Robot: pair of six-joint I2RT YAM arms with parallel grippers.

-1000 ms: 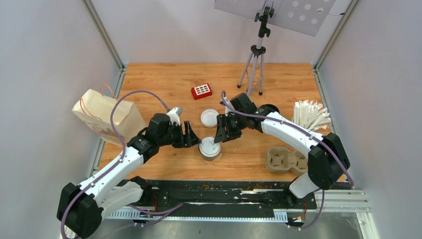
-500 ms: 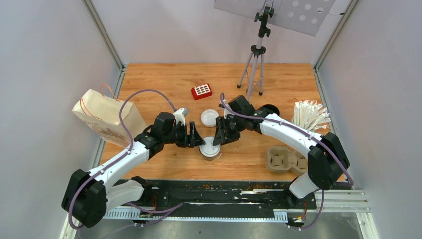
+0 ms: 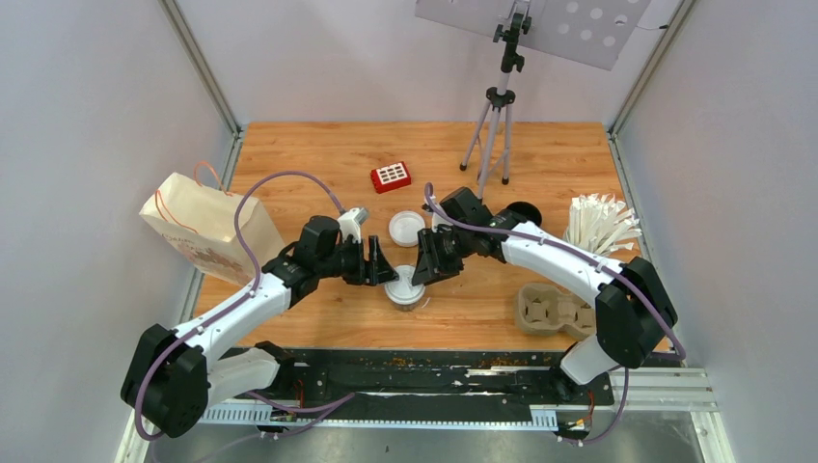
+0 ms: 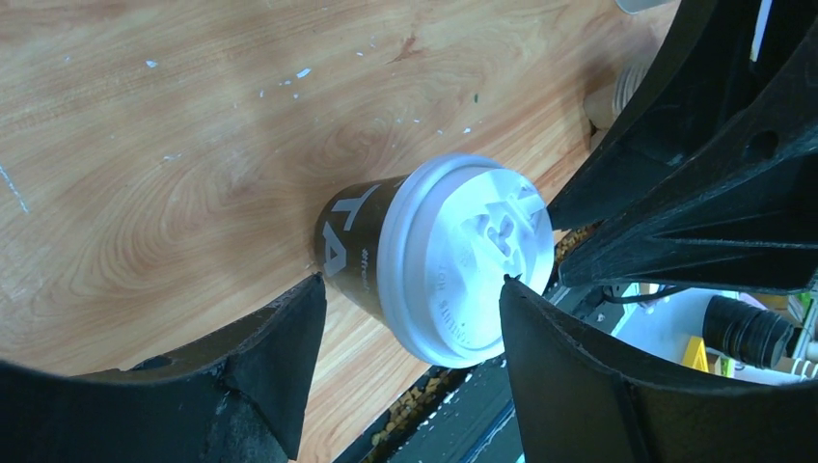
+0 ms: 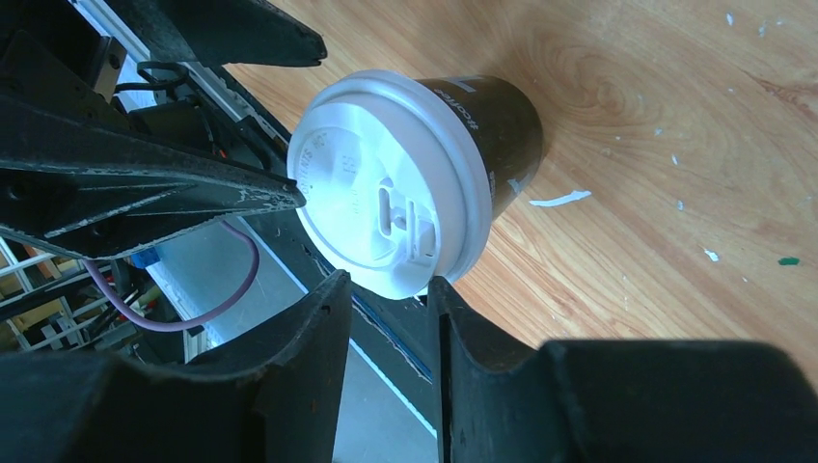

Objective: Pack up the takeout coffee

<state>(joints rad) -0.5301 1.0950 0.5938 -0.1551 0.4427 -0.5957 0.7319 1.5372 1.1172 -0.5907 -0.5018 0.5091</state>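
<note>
My left gripper [image 4: 410, 285] has moved in, jaws apart astride the takeout coffee [image 4: 453, 260]; right gripper [image 5: 386, 280] narrowing over its lid [image 5: 386, 207], clamping nothing; pickup near.

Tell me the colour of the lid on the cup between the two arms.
White lid, clearest in the right wrist view.

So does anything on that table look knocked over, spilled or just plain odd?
Mostly tidy. The paper bag at the left edge is standing upright, and brown crumbs litter the black strip along the near edge. The coffee cup between the arms stands upright, its lid on; nothing looks spilled.
</note>
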